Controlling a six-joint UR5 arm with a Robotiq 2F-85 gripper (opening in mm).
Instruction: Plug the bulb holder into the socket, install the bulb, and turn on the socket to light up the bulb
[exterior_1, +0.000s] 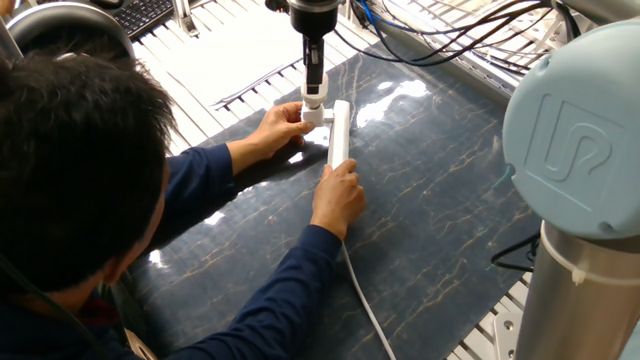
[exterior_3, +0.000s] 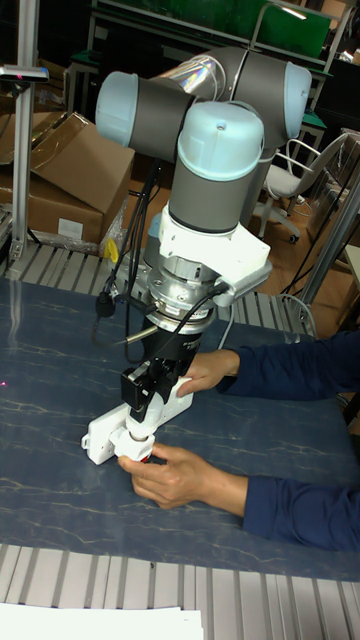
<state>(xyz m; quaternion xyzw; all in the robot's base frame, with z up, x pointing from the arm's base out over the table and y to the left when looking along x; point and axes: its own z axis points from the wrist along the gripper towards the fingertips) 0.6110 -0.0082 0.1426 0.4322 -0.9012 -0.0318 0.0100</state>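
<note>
The gripper (exterior_1: 314, 84) points straight down over the dark marble-patterned table (exterior_1: 440, 200), and its two fingers are closed around the narrow white neck of the bulb (exterior_1: 313, 97), so the opening is only as wide as this neck. The bulb sits directly on top of the bulb holder (exterior_1: 313, 116), which stands against the far end of the socket (exterior_1: 339, 133). The socket is held on its long narrow side, with its white cord (exterior_1: 365, 300) running from the near end towards the table edge. From the fixed view I cannot tell whether the holder is fully pushed into the outlet holes. A person in a dark blue sleeve is leaning over the table: one hand (exterior_1: 277, 127) touches the holder from the side, and the other hand (exterior_1: 338, 195) presses on the near end of the socket. In the tall fixed view the gripper (exterior_3: 142, 415) comes down at the end of the socket (exterior_3: 110, 430), and the person's hand (exterior_3: 175, 475) is just beside it, with something small and red under the fingers, maybe the switch, but it is too small to be sure.
</note>
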